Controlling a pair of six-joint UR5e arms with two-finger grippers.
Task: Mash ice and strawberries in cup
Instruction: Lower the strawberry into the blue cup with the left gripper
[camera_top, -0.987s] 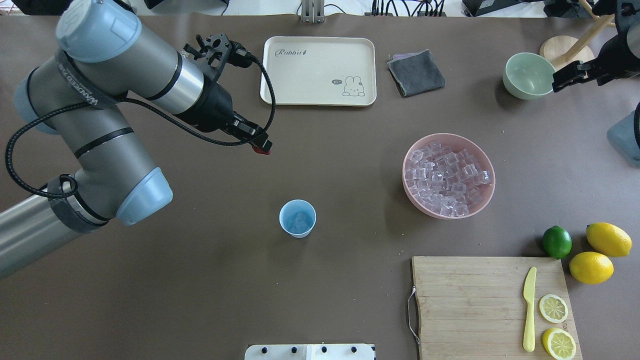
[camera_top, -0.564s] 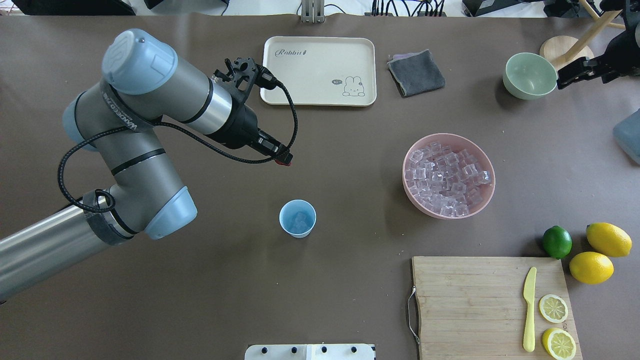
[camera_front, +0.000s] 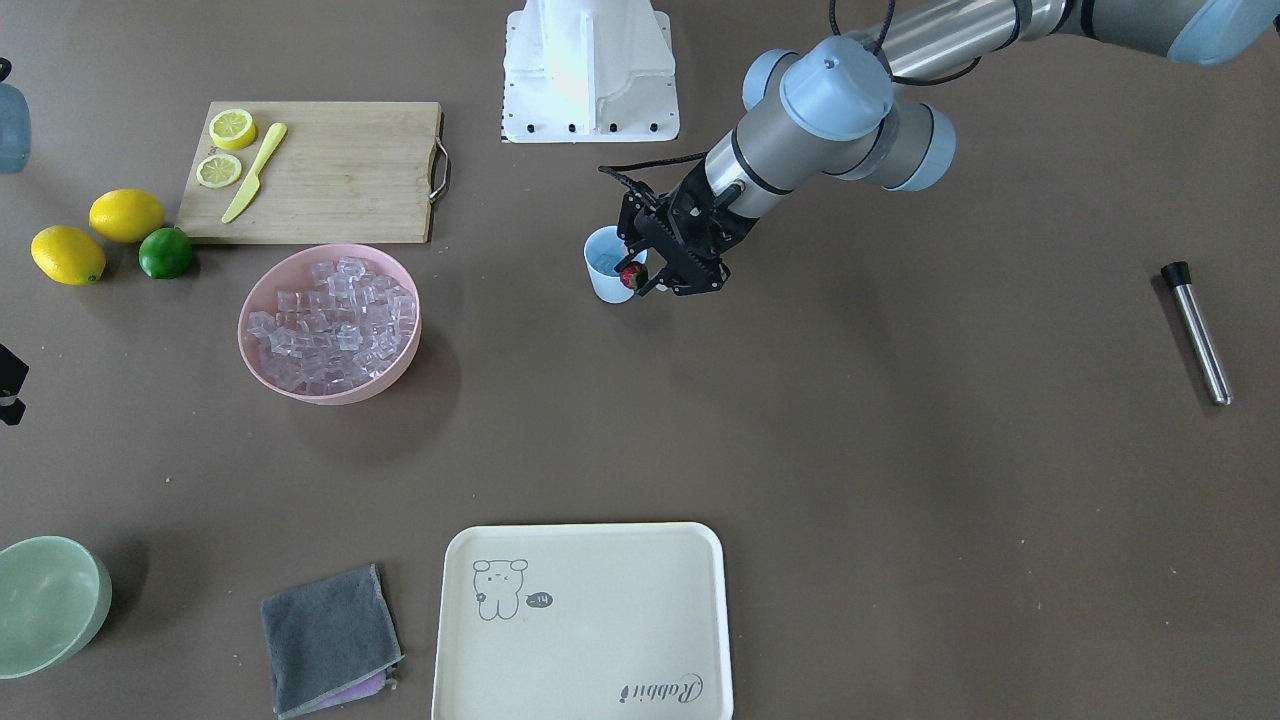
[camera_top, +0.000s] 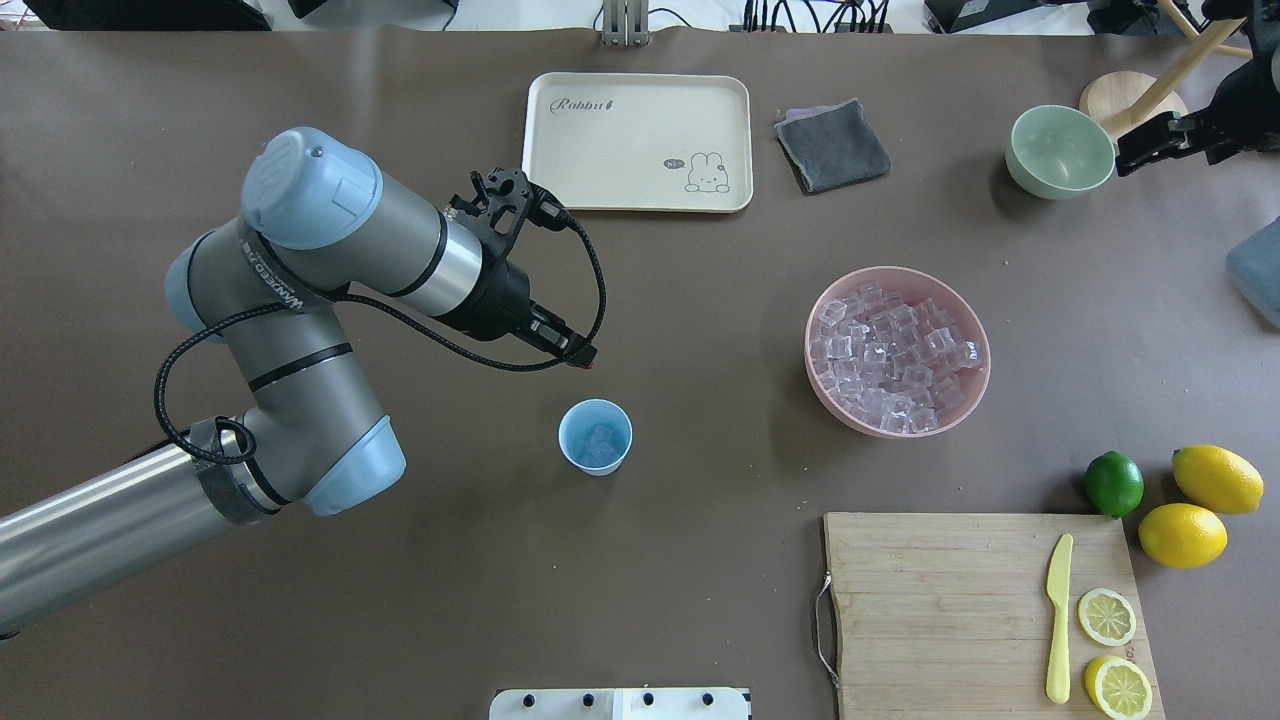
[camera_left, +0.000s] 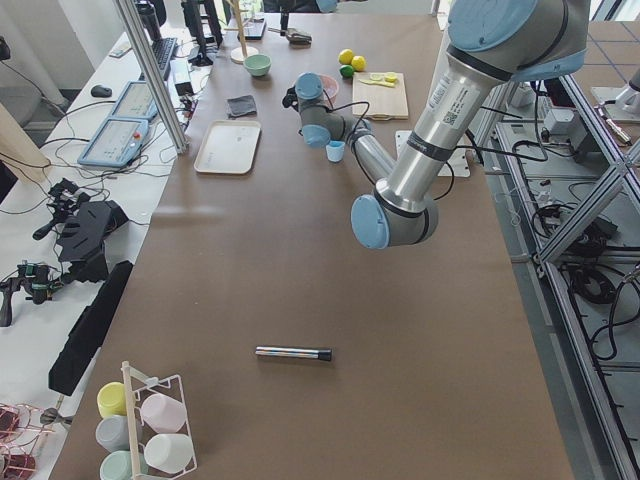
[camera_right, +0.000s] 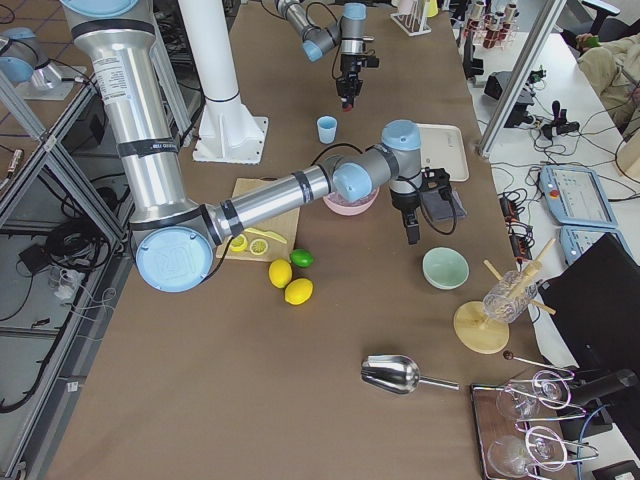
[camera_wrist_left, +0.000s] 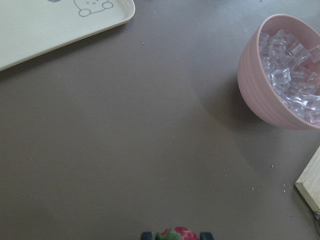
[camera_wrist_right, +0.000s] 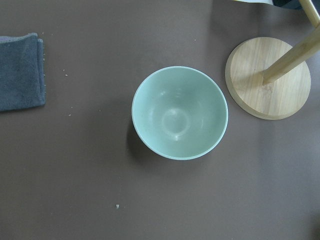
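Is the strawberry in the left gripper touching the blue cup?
Apart. The overhead view shows a clear gap between the strawberry, held by the left gripper, and the cup; in the front view they merely overlap.

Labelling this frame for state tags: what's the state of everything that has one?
left gripper, shut on strawberry
strawberry, held, not yet in cup
cup, upright, some ice inside
pink bowl, upright, full of ice
green bowl, upright, empty
tray, empty
cloth, folded
right gripper, cannot tell
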